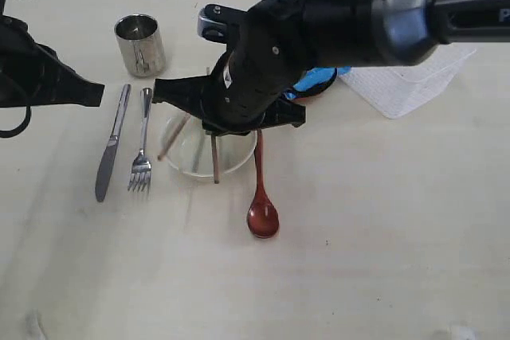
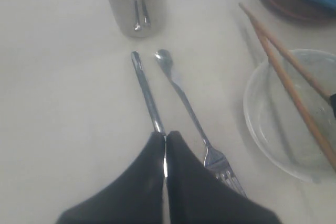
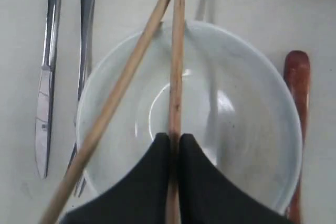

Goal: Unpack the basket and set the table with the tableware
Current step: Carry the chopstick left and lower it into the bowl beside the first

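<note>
With the steel knife (image 1: pixel 111 145) and fork (image 1: pixel 143 142) laid left, the right gripper (image 3: pixel 174 138) is pinching a thin wooden chopstick (image 3: pixel 176 66) over the round white bowl (image 3: pixel 241 103), while the left gripper (image 2: pixel 165 136) is hovering closed, empty.

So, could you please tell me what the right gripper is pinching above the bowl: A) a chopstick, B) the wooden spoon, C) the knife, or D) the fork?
A: the right wrist view shows the right gripper with its jaws closed on a chopstick over the white bowl, while the wooden spoon lies free beside it.
</note>
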`<move>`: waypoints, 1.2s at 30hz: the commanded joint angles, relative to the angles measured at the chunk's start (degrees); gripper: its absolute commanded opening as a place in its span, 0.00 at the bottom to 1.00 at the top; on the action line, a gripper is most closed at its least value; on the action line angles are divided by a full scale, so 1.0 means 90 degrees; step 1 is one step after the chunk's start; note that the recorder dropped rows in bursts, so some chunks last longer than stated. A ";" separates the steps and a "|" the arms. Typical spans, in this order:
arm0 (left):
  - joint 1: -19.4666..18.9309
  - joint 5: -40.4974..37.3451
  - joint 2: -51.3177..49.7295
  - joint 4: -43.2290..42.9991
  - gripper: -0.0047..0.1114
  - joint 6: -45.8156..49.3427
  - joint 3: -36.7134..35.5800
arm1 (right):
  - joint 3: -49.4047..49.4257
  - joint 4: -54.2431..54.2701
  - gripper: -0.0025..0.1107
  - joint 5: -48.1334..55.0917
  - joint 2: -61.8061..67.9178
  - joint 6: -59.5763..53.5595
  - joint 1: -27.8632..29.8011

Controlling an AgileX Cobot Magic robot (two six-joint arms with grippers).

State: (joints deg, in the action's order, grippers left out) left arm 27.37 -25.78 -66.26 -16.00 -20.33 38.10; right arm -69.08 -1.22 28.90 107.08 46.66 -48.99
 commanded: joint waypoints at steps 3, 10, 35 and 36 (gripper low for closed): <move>-0.0018 0.0018 0.0031 -0.0024 0.04 0.0002 -0.0034 | -0.0021 -0.0048 0.02 -0.0683 0.0120 0.0361 -0.0067; -0.0018 0.0020 0.0031 -0.0011 0.04 0.0002 -0.0034 | -0.0021 -0.0048 0.02 -0.0537 0.0120 0.0411 -0.0082; -0.0018 0.0020 0.0031 -0.0024 0.04 0.0002 -0.0034 | -0.0021 -0.1632 0.02 0.0632 0.0120 0.1812 -0.0337; -0.0018 0.0020 0.0031 -0.0024 0.04 0.0002 -0.0034 | -0.0021 -0.1632 0.02 0.0632 0.0120 0.1812 -0.0337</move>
State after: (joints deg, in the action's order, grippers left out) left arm 27.37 -25.78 -66.26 -16.00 -20.33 38.10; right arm -69.13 -15.27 33.94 108.22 62.94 -51.99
